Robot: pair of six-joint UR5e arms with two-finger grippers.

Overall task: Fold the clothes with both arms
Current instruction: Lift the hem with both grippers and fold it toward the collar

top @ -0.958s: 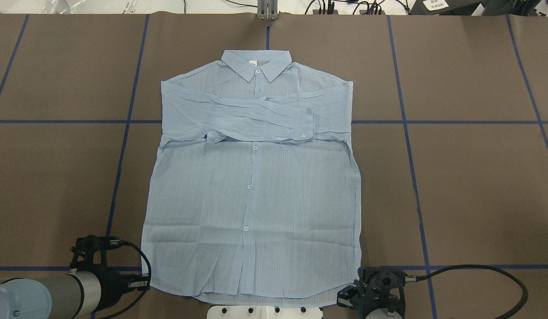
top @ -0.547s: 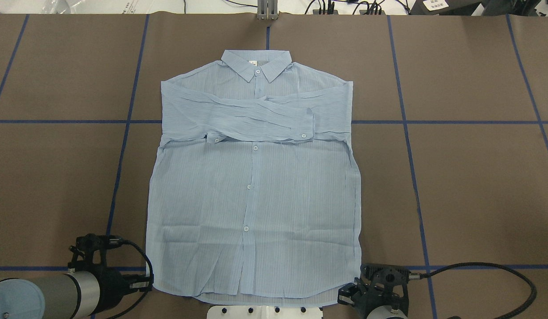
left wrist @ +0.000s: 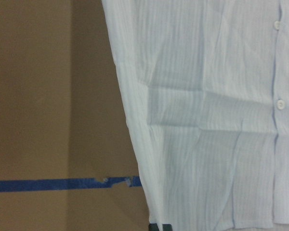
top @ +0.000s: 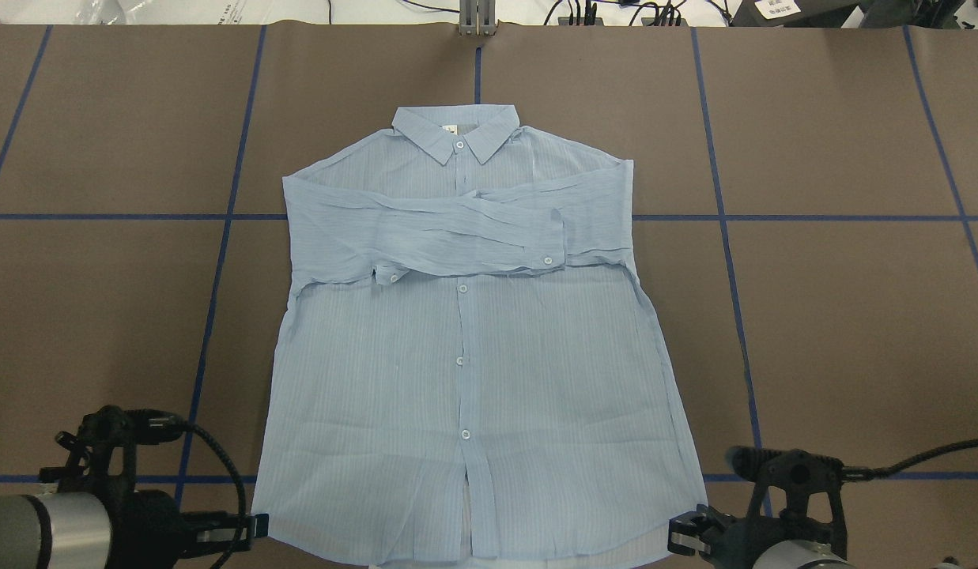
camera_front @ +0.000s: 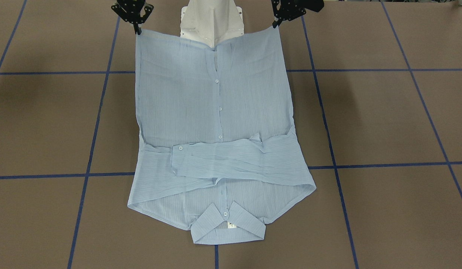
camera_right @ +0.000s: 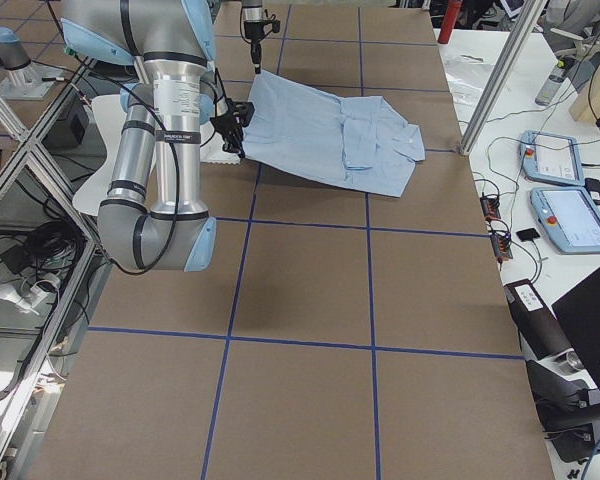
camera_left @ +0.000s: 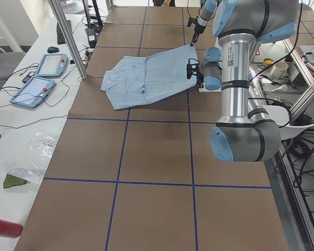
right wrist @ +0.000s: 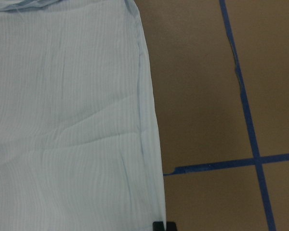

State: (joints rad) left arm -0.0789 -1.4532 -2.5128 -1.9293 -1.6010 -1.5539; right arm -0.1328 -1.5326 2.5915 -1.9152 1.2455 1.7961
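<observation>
**Hem lifted, both corners held**

Compared with half a second ago, the hem of the shirt has come up off the table, and the collar has slid a little toward the robot. Both grippers now sit farther apart and nearer the overhead camera.

The left gripper is clamped on its hem corner and the right gripper on the other. The front-facing view shows the hem stretched between them over the white pedestal base. You are, by my reading, at the bottom-to-top fold.

For the next move, carry both corners forward over the chest at the same height and pace, keeping the hem taut. Lay them down near the shoulders.

The collar end lies on the table and the hem end hangs raised. The shirt faces up and is buttoned. Both sleeves are folded across the chest, one cuff over the other. The cloth is thin, lightly creased and slightly see-through, so expect it to sag in the middle if the corners drift inward.
</observation>
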